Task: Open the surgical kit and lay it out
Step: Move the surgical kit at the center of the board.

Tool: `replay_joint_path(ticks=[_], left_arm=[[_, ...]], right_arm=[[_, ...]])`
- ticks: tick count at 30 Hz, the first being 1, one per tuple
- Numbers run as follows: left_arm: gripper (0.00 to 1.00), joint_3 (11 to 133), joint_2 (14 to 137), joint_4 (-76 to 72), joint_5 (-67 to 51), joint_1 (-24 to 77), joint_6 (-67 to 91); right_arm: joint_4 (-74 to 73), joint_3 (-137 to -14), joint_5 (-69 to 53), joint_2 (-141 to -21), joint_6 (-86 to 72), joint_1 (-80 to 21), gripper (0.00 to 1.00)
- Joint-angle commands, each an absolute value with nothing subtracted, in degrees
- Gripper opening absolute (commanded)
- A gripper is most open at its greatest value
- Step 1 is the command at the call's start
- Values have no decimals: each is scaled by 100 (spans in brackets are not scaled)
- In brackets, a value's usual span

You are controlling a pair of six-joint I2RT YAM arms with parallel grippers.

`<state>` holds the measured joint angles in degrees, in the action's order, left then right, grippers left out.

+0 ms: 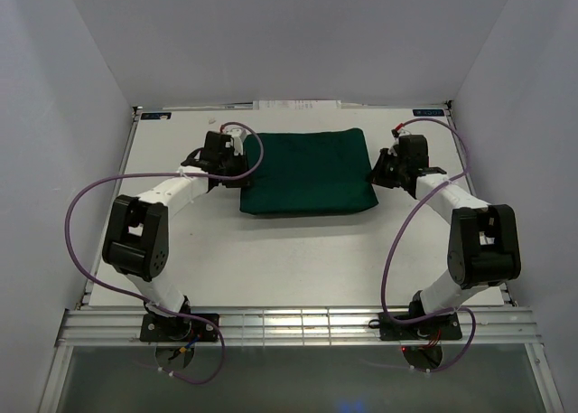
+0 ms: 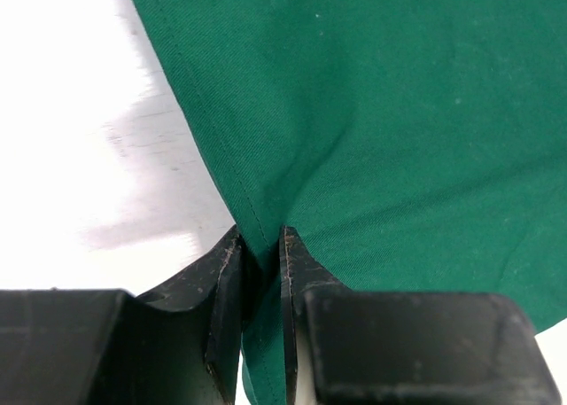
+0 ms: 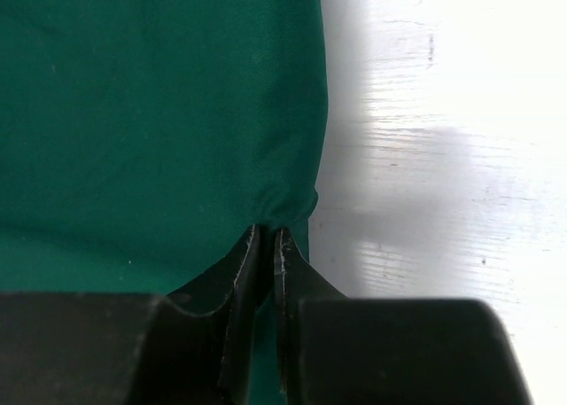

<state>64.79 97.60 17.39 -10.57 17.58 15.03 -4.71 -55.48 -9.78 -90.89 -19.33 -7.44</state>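
Overhead looks down; both wrist views closely face cloth [image 1: 307, 171].

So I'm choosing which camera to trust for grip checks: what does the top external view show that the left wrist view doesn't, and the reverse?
Only top external: the whole folded green cloth and the right gripper at its right edge. Only left wrist: the cloth's stitched edge pinched between closed fingers. Both: the cloth, the white table and the left gripper at the cloth's left edge.

Green cloth wrap [image 2: 399, 112] hem pinched between left end effector [image 2: 260, 245] fingers; white table [image 2: 71, 157] at left.
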Motion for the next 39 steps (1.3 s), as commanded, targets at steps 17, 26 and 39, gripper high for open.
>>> replay_joint_path(ticks=[17, 26, 39], left_arm=[[16, 6460, 9607, 2039, -721, 1195, 1327], [21, 6486, 9387, 2197, -844, 1195, 1485], [98, 7223, 8992, 2759, -554, 1187, 2100]], right_arm=[[-843, -5431, -853, -9167, -2039, -1107, 9], [-984, -5607, -809, -9220, -1872, -1108, 15], [-1634, -6424, -782, -8754, -1380, -1125, 57]])
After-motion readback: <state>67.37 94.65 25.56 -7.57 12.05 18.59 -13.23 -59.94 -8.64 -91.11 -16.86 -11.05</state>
